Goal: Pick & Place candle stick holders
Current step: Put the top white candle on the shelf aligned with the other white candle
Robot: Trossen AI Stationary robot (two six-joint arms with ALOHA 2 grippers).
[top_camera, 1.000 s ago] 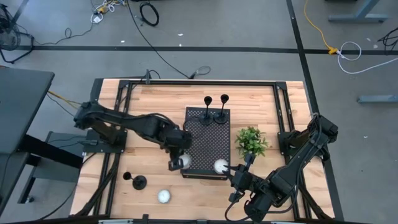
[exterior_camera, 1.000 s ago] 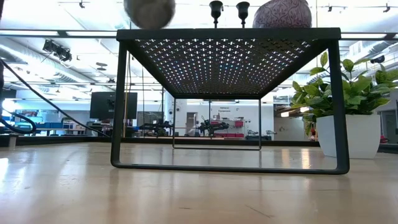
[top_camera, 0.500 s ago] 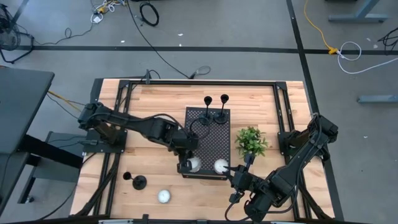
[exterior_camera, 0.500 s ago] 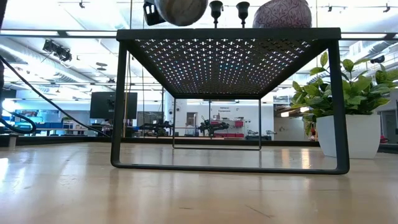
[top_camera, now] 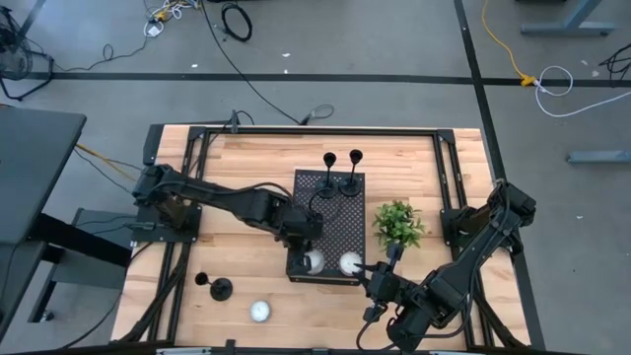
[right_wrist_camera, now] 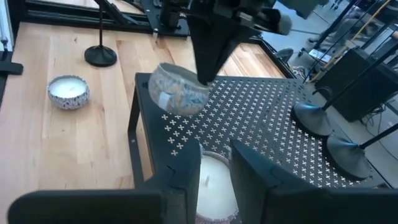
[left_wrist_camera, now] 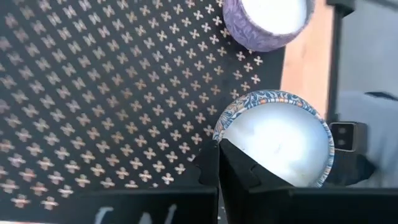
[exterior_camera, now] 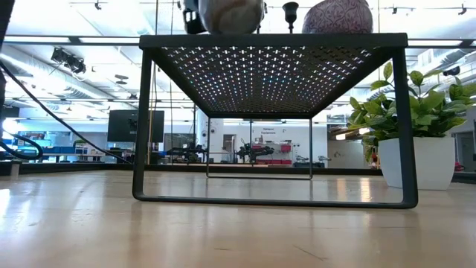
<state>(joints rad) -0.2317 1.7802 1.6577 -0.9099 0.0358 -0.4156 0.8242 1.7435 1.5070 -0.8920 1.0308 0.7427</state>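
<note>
While its two fingers pinch the rim of a patterned candle bowl (left_wrist_camera: 273, 140), the left tool (top_camera: 308, 248) hangs over the near end of the perforated black stand (top_camera: 340, 222), holding the bowl just above the mesh. Just beside it on the stand sits a second candle bowl (top_camera: 349, 262), purple-patterned, and the right tool (right_wrist_camera: 214, 168) lies to the right front of that one at the stand's near edge, its fingers narrowly parted at the near rim of the bowl; whether they actually touch it I cannot tell.

At the far end of the stand two candle stick holders (top_camera: 340, 177) stand upright side by side, bases on the mesh. The third candle stick holder (top_camera: 219, 287) stands on the wooden bench (top_camera: 246, 177) near the front left, well apart from the stand, with a small white candle bowl (top_camera: 259, 312) near it. A potted green plant (top_camera: 398, 224) sits on the bench just to the right of the stand.
</note>
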